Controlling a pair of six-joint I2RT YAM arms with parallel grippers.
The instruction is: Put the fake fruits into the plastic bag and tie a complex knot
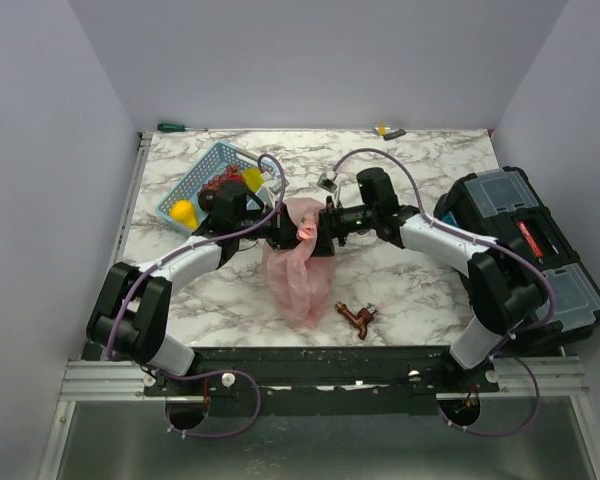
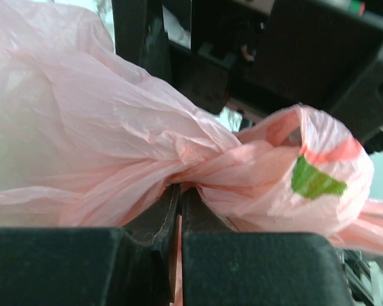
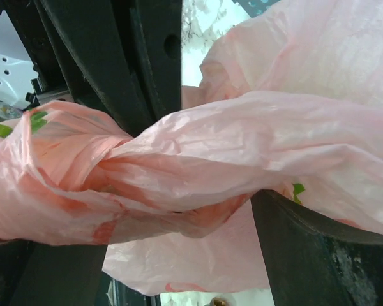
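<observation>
The left tool (image 2: 180, 194) is squeezed tight on the twisted plastic bag (image 1: 292, 275). The right tool (image 1: 325, 225) meets it from 3 o'clock; it is wide open, not gripping the bag. Both arms bend inward over the counter (image 1: 410, 290), and the bag sags toward 6 o'clock.

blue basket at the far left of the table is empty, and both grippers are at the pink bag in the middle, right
Not empty: the top external view shows the blue basket holding a yellow fruit at its near end. The rest stands: the left gripper and right gripper are at the pink bag in the middle.
</observation>
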